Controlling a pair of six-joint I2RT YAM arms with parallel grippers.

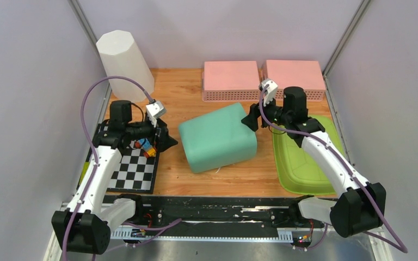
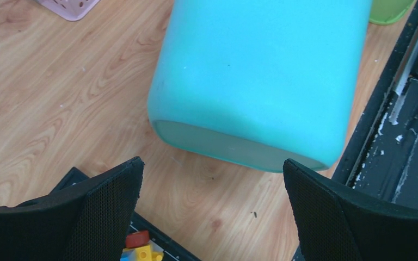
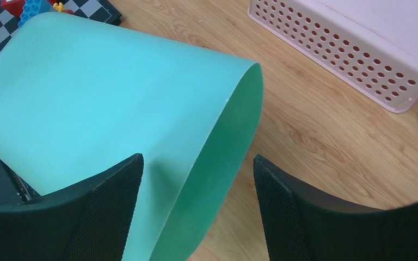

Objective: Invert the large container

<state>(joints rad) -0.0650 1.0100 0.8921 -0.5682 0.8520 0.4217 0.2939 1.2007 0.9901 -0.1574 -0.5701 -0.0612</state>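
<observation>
The large container (image 1: 217, 137) is a teal bin lying on its side in the middle of the wooden table. Its closed base (image 2: 234, 147) faces left and its open mouth faces right. My left gripper (image 1: 170, 140) hovers wide open just left of the base (image 2: 212, 163), with nothing held between its fingers. My right gripper (image 1: 249, 120) is open at the mouth end. The bin's rim (image 3: 234, 141) passes between its fingers (image 3: 197, 157), one finger over the outer wall, the other over the table, with gaps on both sides.
A tall white bin (image 1: 124, 62) stands at the back left. Two pink perforated baskets (image 1: 231, 80) (image 1: 295, 79) sit bottom-up at the back. A green tray (image 1: 305, 160) lies to the right. Toy bricks (image 1: 147, 148) rest on a checkered mat (image 1: 135, 168) under the left arm.
</observation>
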